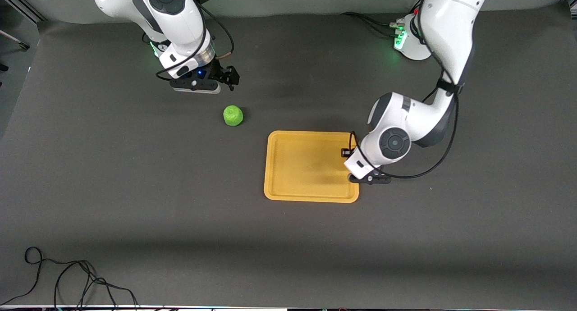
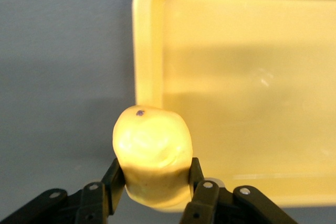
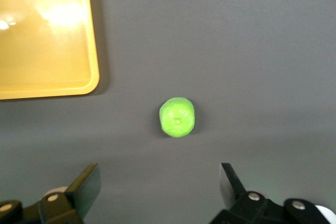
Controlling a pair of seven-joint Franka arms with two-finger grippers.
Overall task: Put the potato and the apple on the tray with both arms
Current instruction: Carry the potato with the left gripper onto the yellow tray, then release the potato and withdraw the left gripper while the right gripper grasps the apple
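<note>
The yellow-orange tray lies mid-table. My left gripper hangs over the tray's rim at the left arm's end. In the left wrist view this gripper is shut on the potato, a yellow bumpy lump held over the rim of the tray. The arm's wrist hides the potato in the front view. The green apple sits on the mat, toward the right arm's end from the tray. My right gripper is open and empty above the mat, beside the apple. The right wrist view shows this gripper, the apple and a tray corner.
The table is covered by a dark grey mat. A loose black cable lies at the table's edge nearest the front camera, toward the right arm's end. The arms' green-lit bases stand at the table's edge farthest from the front camera.
</note>
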